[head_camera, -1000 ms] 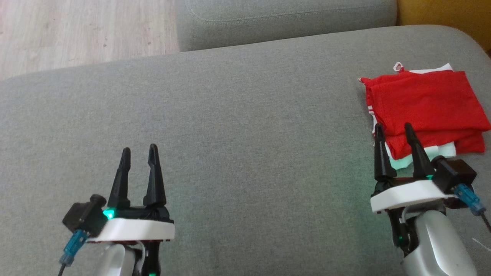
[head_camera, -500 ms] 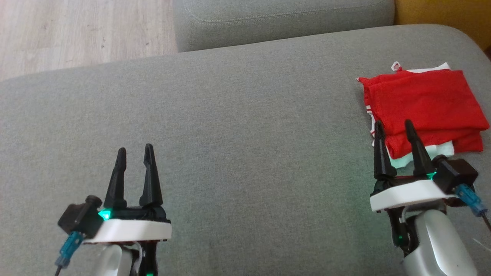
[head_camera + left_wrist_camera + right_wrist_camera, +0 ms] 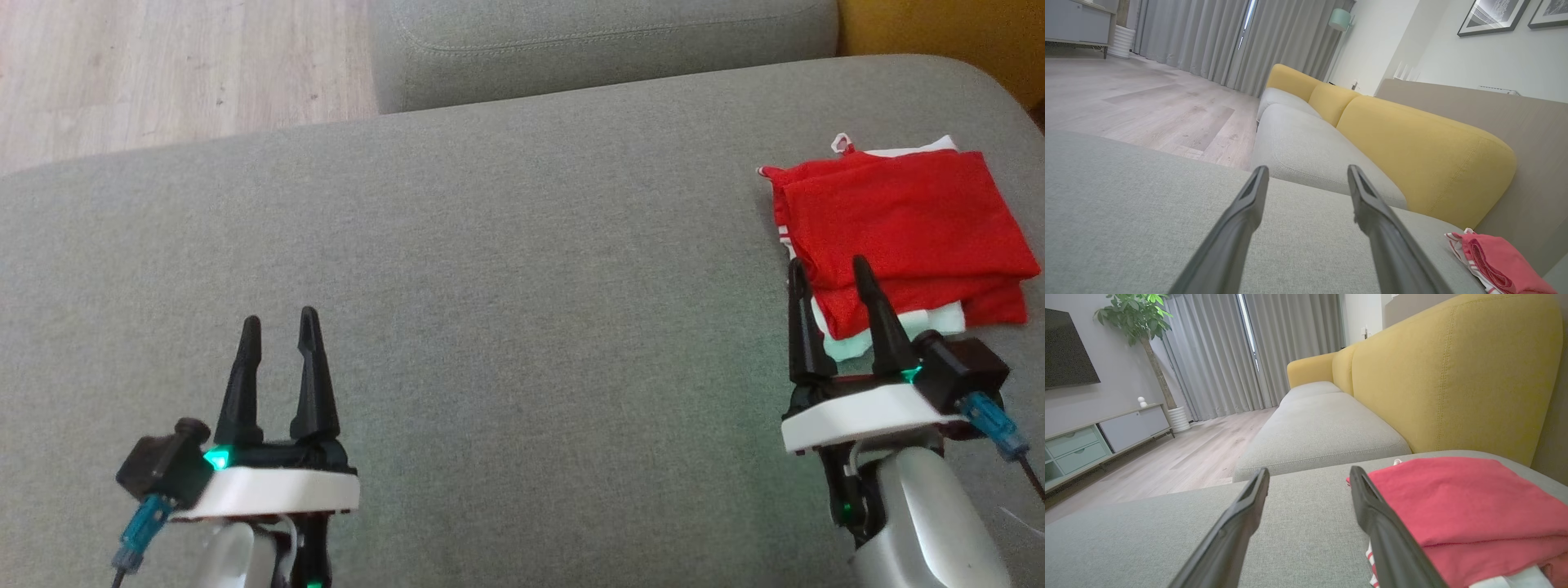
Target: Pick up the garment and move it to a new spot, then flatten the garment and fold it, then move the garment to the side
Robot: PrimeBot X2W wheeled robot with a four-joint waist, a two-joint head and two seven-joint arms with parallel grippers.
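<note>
Red garment (image 3: 898, 220) lies near right edge of grey cushion (image 3: 490, 245).

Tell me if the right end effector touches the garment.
Cannot tell. In the head view the right end effector overlaps the garment at its near edge; the right wrist view has one finger across it. Neither shows height.

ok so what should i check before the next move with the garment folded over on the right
1. garment folded: ok, compact red stack with white edges showing beneath.
2. Garment at the side: ok, it lies at the right end of the grey cushion.
3. right gripper fingers open, gripping nothing: ok.
4. Right gripper clear of the garment: cannot tell, its tips overlap the near edge in the head view.
5. left gripper fingers open over bare cushion: ok.
</note>
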